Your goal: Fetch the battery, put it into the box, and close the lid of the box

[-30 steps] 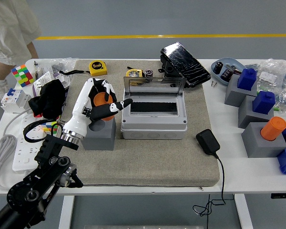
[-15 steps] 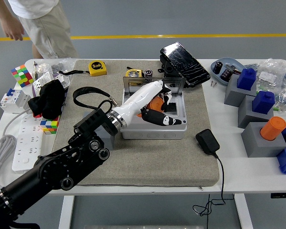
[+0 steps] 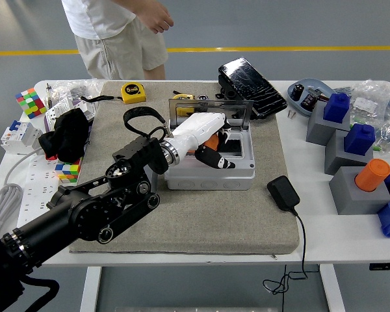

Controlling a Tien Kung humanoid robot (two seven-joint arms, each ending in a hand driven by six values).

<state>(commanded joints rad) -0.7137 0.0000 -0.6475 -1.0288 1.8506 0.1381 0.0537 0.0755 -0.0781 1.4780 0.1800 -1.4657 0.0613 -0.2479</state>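
Pulled back slightly since half a second ago, with the elbow swung nearer the box (image 3: 210, 170) and the person (image 3: 117, 32) beyond its far side stepped rightward. Left of the box: black forearm slanting up from the lower-left corner. Over the box's open cavity: left hand (image 3: 205, 140), white back uppermost, black fingers (image 3: 211, 158) curled around the orange battery (image 3: 211, 140), held just inside the box's left half. Behind the hand: lid (image 3: 211, 112) upright, still open. Right of the box: black adapter (image 3: 283, 194).
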